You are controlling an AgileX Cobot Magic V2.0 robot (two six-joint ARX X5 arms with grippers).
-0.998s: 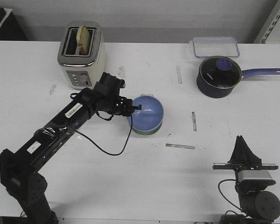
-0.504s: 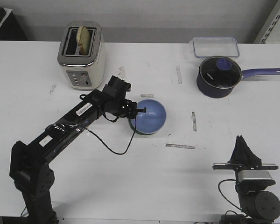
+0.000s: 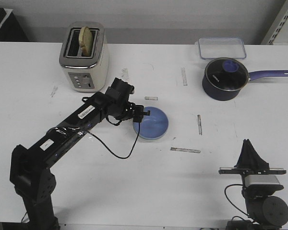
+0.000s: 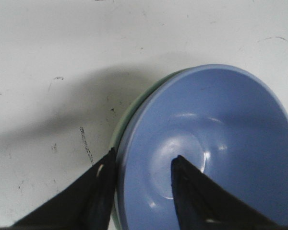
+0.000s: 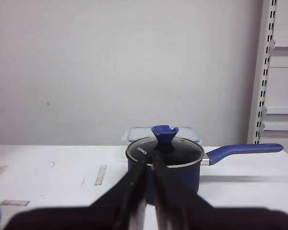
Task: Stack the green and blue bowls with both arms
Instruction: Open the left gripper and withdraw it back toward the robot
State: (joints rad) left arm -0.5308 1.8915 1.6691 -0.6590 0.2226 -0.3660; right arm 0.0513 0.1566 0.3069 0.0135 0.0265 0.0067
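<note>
Two bowls are seen, nested together: one blue bowl (image 3: 151, 122) inside one green bowl (image 4: 116, 143), of which only a sliver of rim shows. Two robot arms are counted, each with one gripper: the left gripper (image 3: 140, 113) and the right gripper (image 3: 250, 154). One toaster (image 3: 84, 56), one slice of bread (image 3: 86, 40), one saucepan (image 3: 224, 79) with one lid, and one clear container (image 3: 221, 48) are present.

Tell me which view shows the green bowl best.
The left wrist view: the green bowl shows as a pale rim crescent beneath the blue bowl. The front view shows almost only the blue bowl; the right wrist view shows just a blue edge.
</note>
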